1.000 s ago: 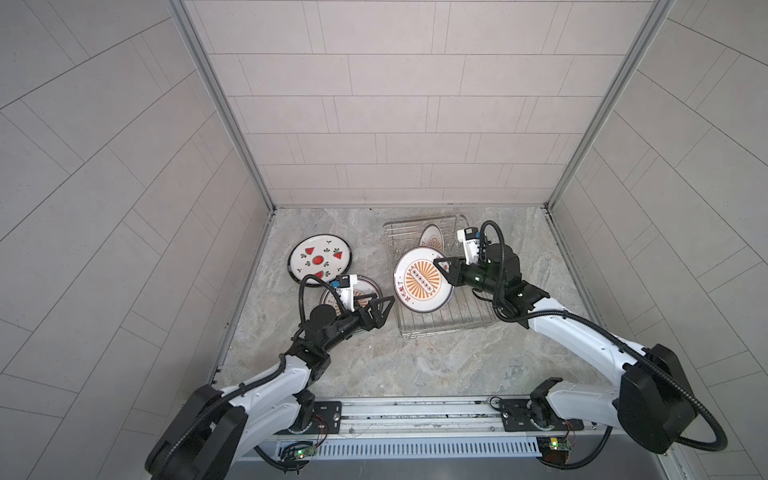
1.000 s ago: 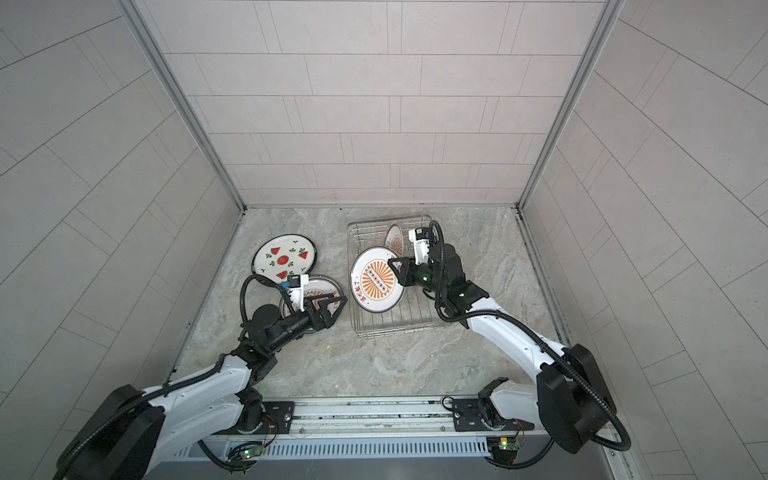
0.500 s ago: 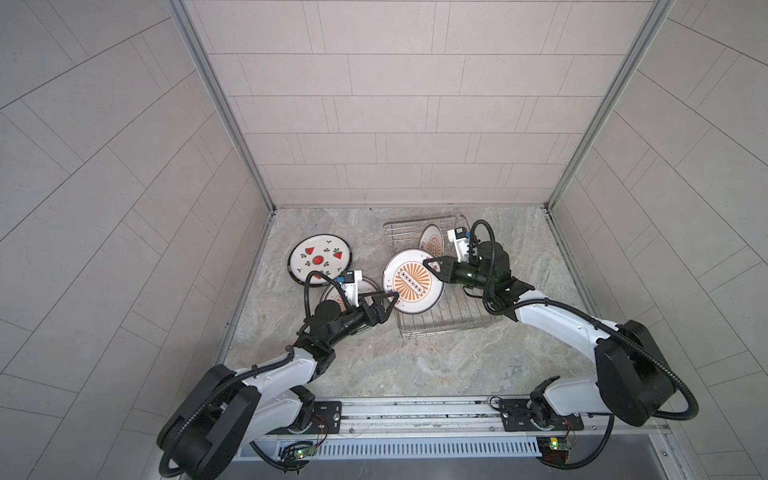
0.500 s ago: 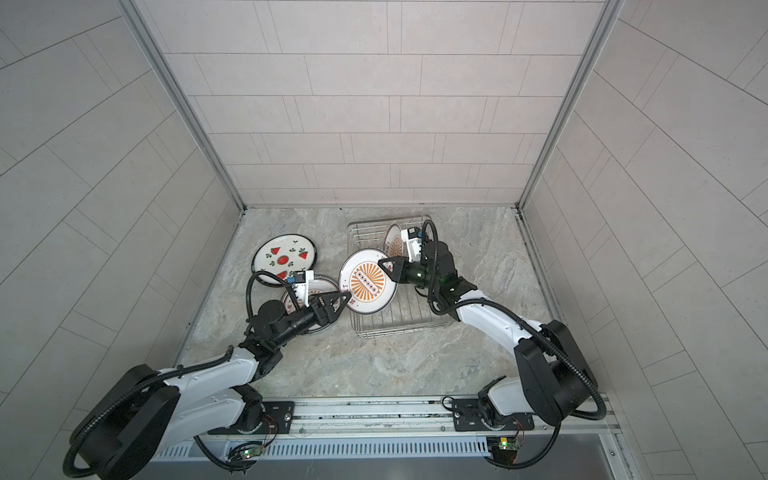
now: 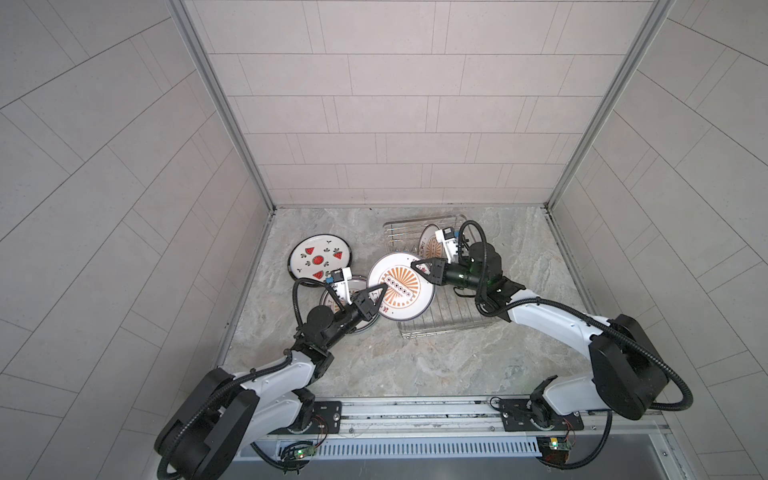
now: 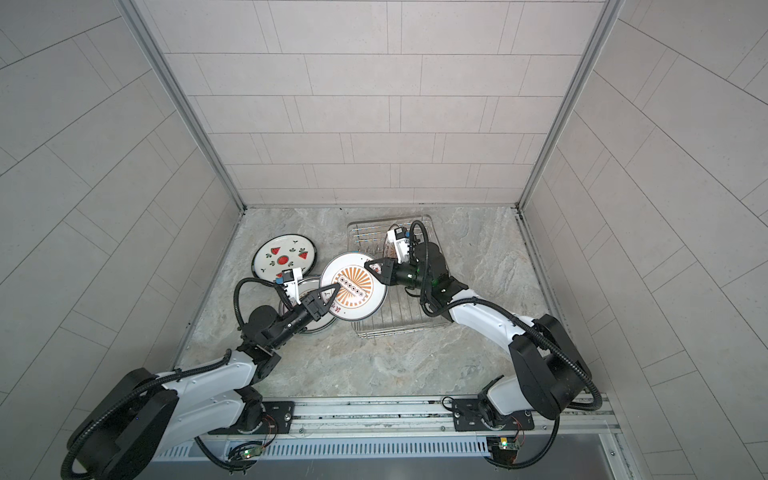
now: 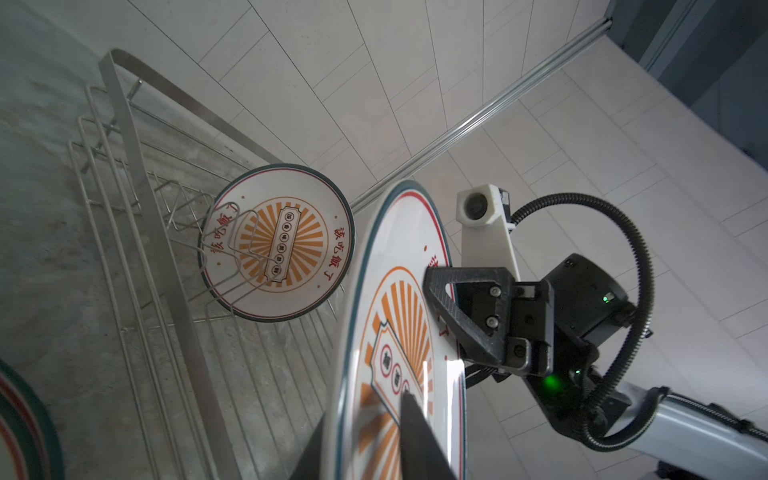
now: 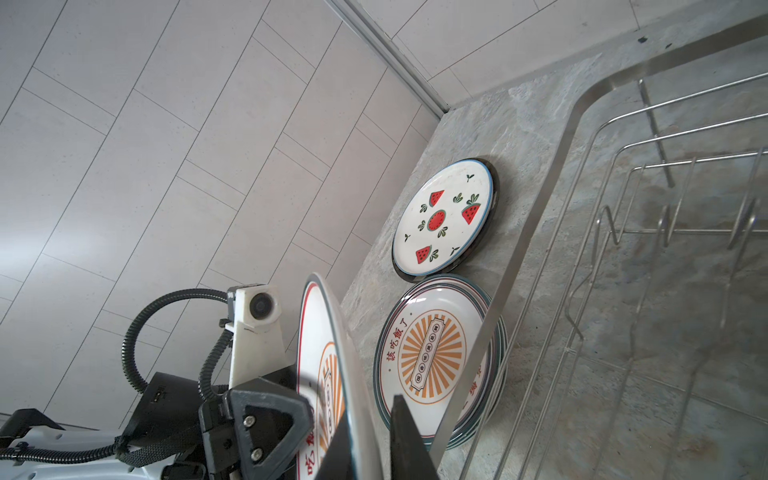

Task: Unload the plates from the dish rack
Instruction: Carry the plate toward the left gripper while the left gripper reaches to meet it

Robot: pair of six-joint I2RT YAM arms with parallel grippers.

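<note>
Two grippers now pinch one round white dark-rimmed plate with orange sunburst print [image 5: 401,286]. The left gripper [image 5: 380,291], wide open a second ago, has closed onto its near-left rim. The right gripper [image 5: 415,266] stays clamped on the far-right rim. Plate hangs tilted over the left edge of the silver wire dish rack [image 5: 453,311]. Handover looks half done; right jaws likely release next. One matching sunburst plate [image 5: 430,249] stands upright at the rack's far end. Left of the rack, a flat stack of sunburst plates [image 8: 432,357] and a watermelon-print plate [image 5: 319,262] lie on the grey marble tabletop [image 5: 415,361].
</note>
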